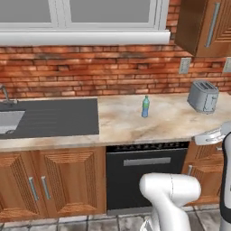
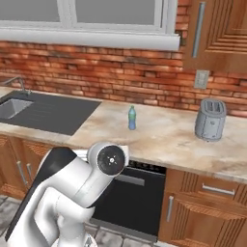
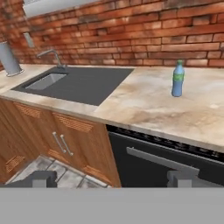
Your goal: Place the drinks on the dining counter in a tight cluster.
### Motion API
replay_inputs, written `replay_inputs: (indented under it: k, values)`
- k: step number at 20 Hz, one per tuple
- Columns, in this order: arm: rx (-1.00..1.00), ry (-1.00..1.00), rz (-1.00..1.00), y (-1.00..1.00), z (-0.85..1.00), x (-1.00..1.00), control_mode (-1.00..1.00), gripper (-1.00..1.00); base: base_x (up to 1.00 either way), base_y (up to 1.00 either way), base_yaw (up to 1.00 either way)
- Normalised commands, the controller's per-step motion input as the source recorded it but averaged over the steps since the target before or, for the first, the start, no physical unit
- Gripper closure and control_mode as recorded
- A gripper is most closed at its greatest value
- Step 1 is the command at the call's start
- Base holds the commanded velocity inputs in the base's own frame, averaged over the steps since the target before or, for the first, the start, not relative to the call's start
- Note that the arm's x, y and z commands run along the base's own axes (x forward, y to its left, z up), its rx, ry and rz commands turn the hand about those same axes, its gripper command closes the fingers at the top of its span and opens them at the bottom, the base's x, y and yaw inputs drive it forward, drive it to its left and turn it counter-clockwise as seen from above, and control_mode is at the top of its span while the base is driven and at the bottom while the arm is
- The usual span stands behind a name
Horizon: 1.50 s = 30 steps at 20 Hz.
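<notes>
Brick wall (image 1: 90,67) w/ window (image 1: 90,13) above runs behind everything. Below it, the marble counter (image 1: 135,124) on wooden cabinet fronts (image 1: 49,185), w/ a black dishwasher (image 1: 146,173) under the middle. Dark inset sink area (image 1: 58,117) takes the left part of the top, basin and tap (image 3: 51,54) at its far left. Grey toaster (image 1: 203,96) sits near the wall at the right end, wall outlet (image 1: 184,66) above it.

Task thing in sight: one drink, the small blue bottle (image 1: 145,107) w/ green cap, upright on bare marble between sink area and toaster, well apart from both, nothing beside it. In hand view it's upper right (image 3: 177,79).

Gripper (image 3: 114,178): fingertips set wide apart at the bottom of hand view, nothing between them, so open & empty. It's in front of the dishwasher, well short of the bottle and just above counter height.

Step, as I read it: approach/reach for the blue bottle, no grasp yet. Task looks at its early part; no cluster visible.

Next move prob needs: keep hand above counter edge, go fwd and toward the bottle's side, line up jaws either side of the body below the cap, close. Bottle is slim and tall-ish, so a sideways bump could tip it; come in level and centred.
</notes>
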Motion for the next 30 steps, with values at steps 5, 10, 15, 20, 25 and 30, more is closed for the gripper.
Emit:
replay_inputs:
  k: [5,10,15,20,25,30]
  values:
    - [0.0,0.0,0.0,0.0,0.0,0.0,1.0,-1.0,0.68,0.32,-0.21]
    - [0.0,0.0,0.0,0.0,0.0,0.0,1.0,-1.0,0.73,0.06,-0.18]
    - [0.0,0.0,0.0,0.0,0.0,0.0,1.0,-1.0,0.46,0.05,-0.03]
    - [0.0,0.0,0.0,0.0,0.0,0.0,1.0,-1.0,0.43,0.08,0.0]
    - [0.0,0.0,0.0,0.0,0.0,0.0,1.0,-1.0,0.43,0.0,0.0]
    - [0.0,0.0,0.0,0.0,0.0,0.0,1.0,-1.0,0.08,0.0,0.0]
